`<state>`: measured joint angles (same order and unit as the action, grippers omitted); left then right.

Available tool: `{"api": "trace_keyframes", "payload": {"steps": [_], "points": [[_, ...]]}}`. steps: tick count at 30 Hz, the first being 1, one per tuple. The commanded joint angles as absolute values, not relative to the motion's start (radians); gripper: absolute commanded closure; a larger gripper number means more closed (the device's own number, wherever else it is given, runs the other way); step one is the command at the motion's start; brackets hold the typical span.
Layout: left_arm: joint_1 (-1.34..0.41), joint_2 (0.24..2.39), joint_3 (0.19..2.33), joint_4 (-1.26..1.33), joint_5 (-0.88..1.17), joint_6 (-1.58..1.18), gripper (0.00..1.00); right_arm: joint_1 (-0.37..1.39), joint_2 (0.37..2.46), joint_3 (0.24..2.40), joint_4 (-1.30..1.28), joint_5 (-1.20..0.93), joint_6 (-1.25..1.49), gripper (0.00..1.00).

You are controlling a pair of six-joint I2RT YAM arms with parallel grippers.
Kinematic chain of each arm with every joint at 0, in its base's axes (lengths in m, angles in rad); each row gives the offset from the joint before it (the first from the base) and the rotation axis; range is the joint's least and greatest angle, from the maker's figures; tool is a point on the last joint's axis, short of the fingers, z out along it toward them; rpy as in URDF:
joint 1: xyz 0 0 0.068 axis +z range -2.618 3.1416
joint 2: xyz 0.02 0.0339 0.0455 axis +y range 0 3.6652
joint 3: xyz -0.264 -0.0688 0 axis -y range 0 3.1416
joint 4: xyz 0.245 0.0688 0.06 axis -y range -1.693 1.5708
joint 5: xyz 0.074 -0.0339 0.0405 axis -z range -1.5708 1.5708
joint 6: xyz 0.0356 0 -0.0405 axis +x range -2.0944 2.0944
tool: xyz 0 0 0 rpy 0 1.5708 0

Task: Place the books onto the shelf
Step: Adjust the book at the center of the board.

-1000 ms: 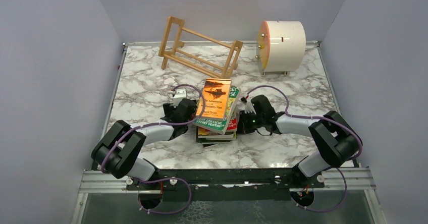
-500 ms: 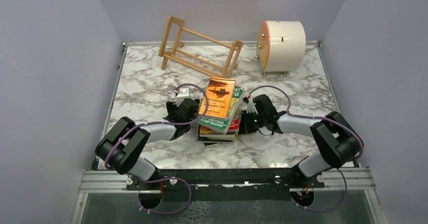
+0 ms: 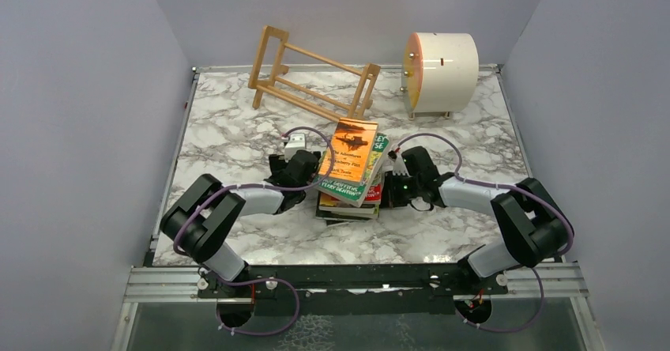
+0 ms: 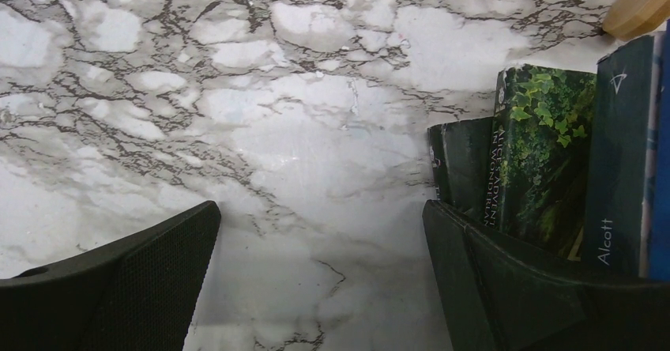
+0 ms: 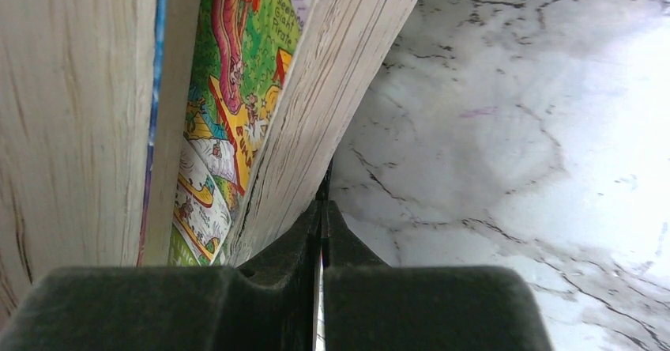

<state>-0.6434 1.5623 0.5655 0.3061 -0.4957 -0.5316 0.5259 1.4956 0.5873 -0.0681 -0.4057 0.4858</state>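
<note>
The books (image 3: 352,169) lie in a stack in the middle of the table, the top orange-covered one skewed and tilted. Their dark green spines (image 4: 545,161) show at the right of the left wrist view. My left gripper (image 3: 310,183) (image 4: 316,218) is open at the stack's left side, its right finger (image 4: 506,288) against the spines and only bare marble between the fingers. My right gripper (image 3: 389,191) (image 5: 322,202) is shut on nothing, its tips pressed to the page edges (image 5: 332,90) on the stack's right side. The shelf (image 3: 312,74) stands behind the stack, apart from it.
A cream cylindrical drum (image 3: 440,70) stands at the back right. The marble table (image 3: 229,137) is walled in by grey panels on the left, right and back. A metal rail (image 3: 355,280) runs along the near edge by the arm bases.
Both grippers and the stack between them have slid a little to the right and toward the back, nearer the shelf. The top books sit more skewed.
</note>
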Motion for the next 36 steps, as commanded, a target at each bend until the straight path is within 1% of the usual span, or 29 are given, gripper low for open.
{"api": "trace_keyframes", "payload": {"steps": [1, 20, 30, 36], "points": [[-0.711, 1.625, 0.615, 0.353, -0.275, -0.597, 0.01, 0.494, 1.465, 0.578, -0.027, -0.350, 0.489, 0.99], [-0.751, 1.795, 0.781, 0.354, -0.258, -0.586, 0.01, 0.336, 1.414, 0.558, -0.054, -0.380, 0.440, 0.99], [-0.768, 1.858, 0.850, 0.353, -0.245, -0.582, 0.01, 0.285, 1.399, 0.557, -0.067, -0.392, 0.423, 0.99], [-0.769, 1.856, 0.843, 0.351, -0.252, -0.588, 0.01, 0.275, 1.397, 0.558, -0.071, -0.393, 0.419, 0.99]]}}
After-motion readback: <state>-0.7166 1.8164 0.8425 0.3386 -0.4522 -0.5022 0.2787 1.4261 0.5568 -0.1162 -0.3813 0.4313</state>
